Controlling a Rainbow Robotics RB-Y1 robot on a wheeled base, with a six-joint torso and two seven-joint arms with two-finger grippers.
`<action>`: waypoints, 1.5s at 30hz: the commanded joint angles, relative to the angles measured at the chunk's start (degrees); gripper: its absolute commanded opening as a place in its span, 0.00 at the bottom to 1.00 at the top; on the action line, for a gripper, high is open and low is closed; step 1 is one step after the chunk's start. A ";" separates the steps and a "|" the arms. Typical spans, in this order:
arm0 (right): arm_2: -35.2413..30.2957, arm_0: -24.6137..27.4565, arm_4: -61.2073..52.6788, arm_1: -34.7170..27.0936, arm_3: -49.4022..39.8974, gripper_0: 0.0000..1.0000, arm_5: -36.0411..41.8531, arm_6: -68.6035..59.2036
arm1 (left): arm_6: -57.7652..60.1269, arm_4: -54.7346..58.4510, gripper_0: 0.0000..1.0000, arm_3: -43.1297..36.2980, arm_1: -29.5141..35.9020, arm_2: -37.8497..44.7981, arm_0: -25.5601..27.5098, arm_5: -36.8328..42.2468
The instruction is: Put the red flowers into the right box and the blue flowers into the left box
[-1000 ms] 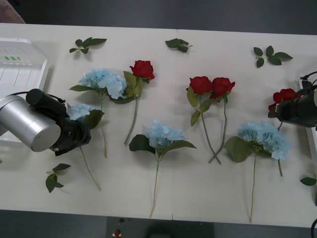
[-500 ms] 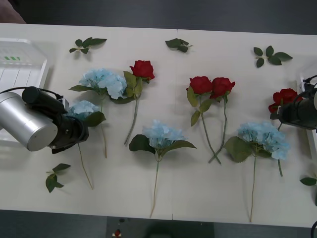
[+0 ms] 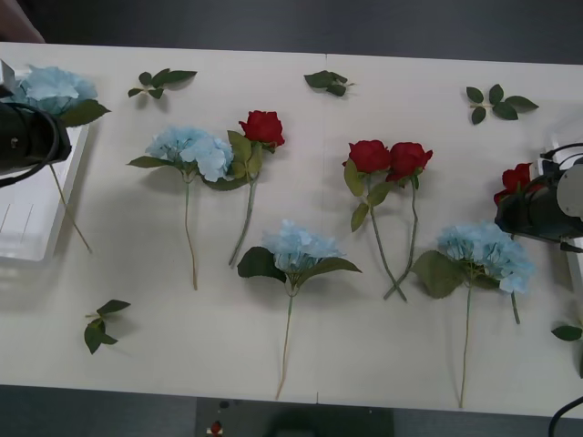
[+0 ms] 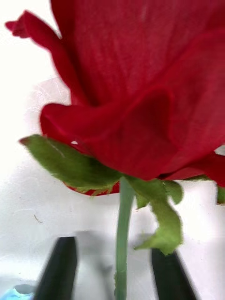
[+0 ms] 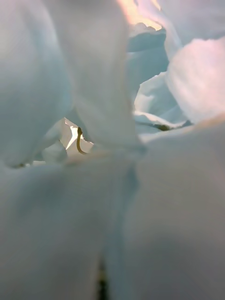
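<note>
My left gripper [image 3: 55, 123] hangs over the left box [image 3: 32, 214] at the table's far left, shut on a blue flower [image 3: 51, 86] whose stem dangles past the tray's rim. Its pale petals [image 5: 112, 140] press against the left wrist camera. Three other blue flowers [image 3: 193, 148] [image 3: 296, 246] [image 3: 487, 250] lie on the table. At the right edge my right gripper [image 3: 508, 214] [image 4: 115, 274] is open, its black fingers [image 4: 58, 272] on either side of a red flower's stem [image 4: 123, 225]. That red flower [image 3: 515, 178] lies next to the right box [image 3: 575, 264]. Three more red flowers [image 3: 262, 127] [image 3: 369, 155] [image 3: 407, 157] lie mid-table.
Loose green leaf sprigs lie along the far side [image 3: 159, 80] [image 3: 328, 82] [image 3: 496, 100], near the front left [image 3: 100, 323] and at the right edge [image 3: 567, 332]. The table's front edge runs along the bottom of the front view.
The left arm has lifted a blue flower off the table and swung it back and left over the left box. The right gripper has closed in on the rightmost red flower.
</note>
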 commanded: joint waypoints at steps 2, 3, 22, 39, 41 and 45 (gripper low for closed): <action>0.19 -1.05 0.50 -0.17 -0.78 0.00 -0.13 -1.94 | -7.18 -0.91 0.00 8.88 1.29 -1.01 -5.72 -5.47; 0.10 -1.05 0.50 -0.17 -0.69 0.00 -0.13 -1.85 | -8.76 -0.91 0.00 11.60 1.29 -1.01 -6.60 -6.79; -0.08 -4.04 -0.73 -4.30 -3.42 0.00 0.66 -1.15 | -15.00 -7.85 0.00 33.66 1.64 4.26 -7.30 -14.70; -6.23 -12.74 -2.14 -12.83 -3.77 0.00 12.62 1.40 | -21.15 -8.29 0.62 41.57 1.20 4.26 -7.30 -19.62; -7.28 -12.65 -2.23 -14.15 -3.77 0.00 12.97 1.84 | -21.24 -8.29 0.85 41.57 0.85 4.17 -7.30 -20.06; -10.54 -12.65 -1.79 -16.35 -3.77 0.00 15.52 2.37 | -21.24 -7.94 1.00 41.57 0.76 4.17 -7.30 -20.41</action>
